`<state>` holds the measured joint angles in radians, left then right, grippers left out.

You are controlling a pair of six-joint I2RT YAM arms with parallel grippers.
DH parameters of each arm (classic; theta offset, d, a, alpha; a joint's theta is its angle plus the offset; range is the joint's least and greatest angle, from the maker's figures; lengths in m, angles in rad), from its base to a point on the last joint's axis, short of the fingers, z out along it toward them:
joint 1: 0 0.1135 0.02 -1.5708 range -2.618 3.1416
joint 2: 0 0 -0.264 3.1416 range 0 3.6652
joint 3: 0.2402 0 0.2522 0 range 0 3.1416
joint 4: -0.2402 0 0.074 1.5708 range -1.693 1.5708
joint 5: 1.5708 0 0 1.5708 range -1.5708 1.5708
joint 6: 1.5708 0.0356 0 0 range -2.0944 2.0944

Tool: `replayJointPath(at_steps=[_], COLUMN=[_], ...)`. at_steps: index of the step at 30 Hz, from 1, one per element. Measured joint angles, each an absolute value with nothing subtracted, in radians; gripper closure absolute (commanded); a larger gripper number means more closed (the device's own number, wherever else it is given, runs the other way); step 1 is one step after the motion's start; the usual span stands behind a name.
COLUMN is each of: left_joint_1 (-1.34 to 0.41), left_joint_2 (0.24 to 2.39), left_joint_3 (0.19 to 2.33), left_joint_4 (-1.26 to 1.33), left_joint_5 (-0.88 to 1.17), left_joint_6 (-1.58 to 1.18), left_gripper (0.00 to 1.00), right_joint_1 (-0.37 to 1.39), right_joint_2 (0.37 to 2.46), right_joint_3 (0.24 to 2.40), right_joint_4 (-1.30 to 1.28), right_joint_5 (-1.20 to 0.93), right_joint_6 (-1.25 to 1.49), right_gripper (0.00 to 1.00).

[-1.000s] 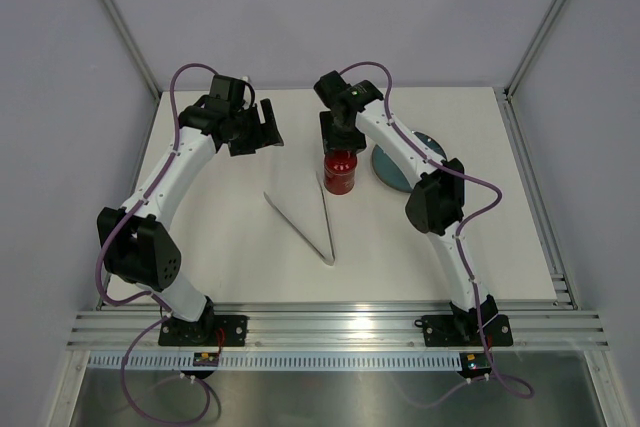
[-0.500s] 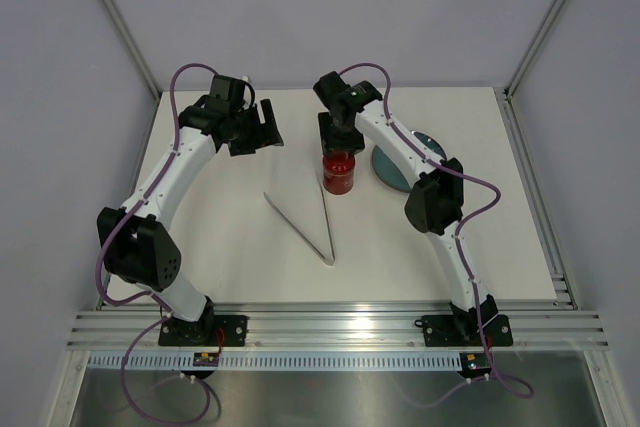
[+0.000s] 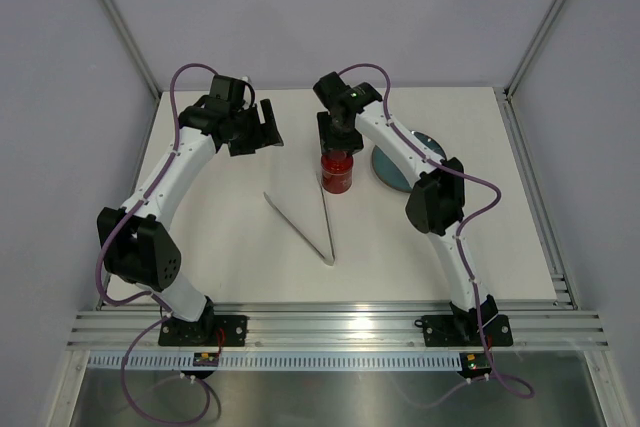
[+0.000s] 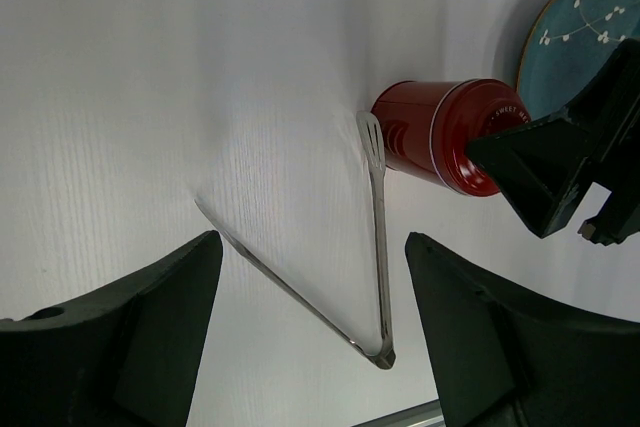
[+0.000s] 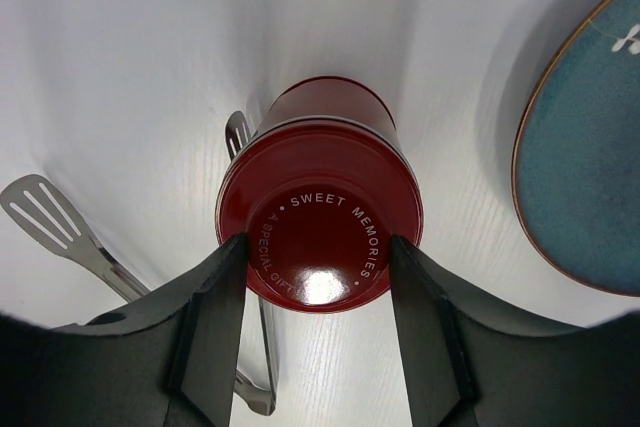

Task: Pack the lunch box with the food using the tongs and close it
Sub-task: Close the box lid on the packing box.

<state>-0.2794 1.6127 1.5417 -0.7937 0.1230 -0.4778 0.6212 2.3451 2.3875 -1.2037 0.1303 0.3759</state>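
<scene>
Since the lid sits on the lunch box, the right fingers grip it, probably pressing it shut; tongs lie on the table at seven o'clock, left fingers spread empty.

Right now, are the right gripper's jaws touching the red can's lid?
Touching. In the right wrist view the right gripper has its jaws against opposite sides of the red lid, with no gap showing on either side.
</scene>
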Motion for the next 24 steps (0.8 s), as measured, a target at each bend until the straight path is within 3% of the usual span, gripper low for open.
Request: replayJointPath(at_steps=[17, 24], left_joint_1=[-0.279, -0.279], left_joint_2=[1.613, 1.613], left_joint_3=[1.529, 1.529], left_joint_4=[-0.793, -0.793], left_joint_5=[0.123, 0.123], left_joint_6=[-0.478, -0.478], left_gripper=[0.21, 0.21], right_joint_1=[0.623, 0.632], right_joint_2=[2.32, 2.32], right_joint_3=[2.344, 2.344], right_joint_4=[-1.172, -1.176], right_joint_5=[0.131, 0.136], right_joint_6=[0.377, 0.377], right_gripper=[0.2, 0.19])
